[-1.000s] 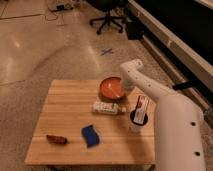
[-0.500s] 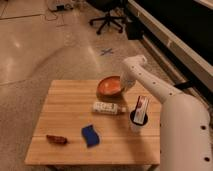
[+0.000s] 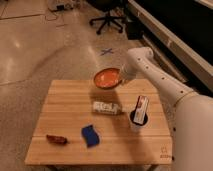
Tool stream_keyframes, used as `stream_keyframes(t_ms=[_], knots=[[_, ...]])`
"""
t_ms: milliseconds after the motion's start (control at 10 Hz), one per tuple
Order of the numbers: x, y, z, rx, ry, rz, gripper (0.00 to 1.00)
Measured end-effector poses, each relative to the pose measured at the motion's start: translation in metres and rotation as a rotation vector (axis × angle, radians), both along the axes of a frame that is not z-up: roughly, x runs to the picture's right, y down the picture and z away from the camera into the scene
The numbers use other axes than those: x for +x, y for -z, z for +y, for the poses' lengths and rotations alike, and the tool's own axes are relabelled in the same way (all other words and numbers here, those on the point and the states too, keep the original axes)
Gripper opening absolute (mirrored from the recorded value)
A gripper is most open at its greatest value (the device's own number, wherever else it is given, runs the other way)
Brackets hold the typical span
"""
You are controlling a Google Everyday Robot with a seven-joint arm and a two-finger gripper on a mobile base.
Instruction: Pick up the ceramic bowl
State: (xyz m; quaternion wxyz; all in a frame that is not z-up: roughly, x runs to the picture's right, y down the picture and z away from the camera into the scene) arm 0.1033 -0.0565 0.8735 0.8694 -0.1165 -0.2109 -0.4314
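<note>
orange-red bowl (image 3: 107,78) at the white gripper (image 3: 123,80), blue sponge (image 3: 90,135), light wood desk (image 3: 60,107), white cup (image 3: 138,121).

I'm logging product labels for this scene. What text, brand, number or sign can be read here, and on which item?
None can be read.
Bottle lying on the table: label print too blurred.
Packet standing in the white cup: markings too blurred.
Blue cross on the floor: a mark, not text.
Ceramic bowl, at the gripper above the table's far edge: unmarked.
</note>
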Motion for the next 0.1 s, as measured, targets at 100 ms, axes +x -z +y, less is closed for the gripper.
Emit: stream_keyframes(t_ms=[100], knots=[[0.0000, 0.0068, -0.0011, 0.003, 0.002, -0.012, 0.00]])
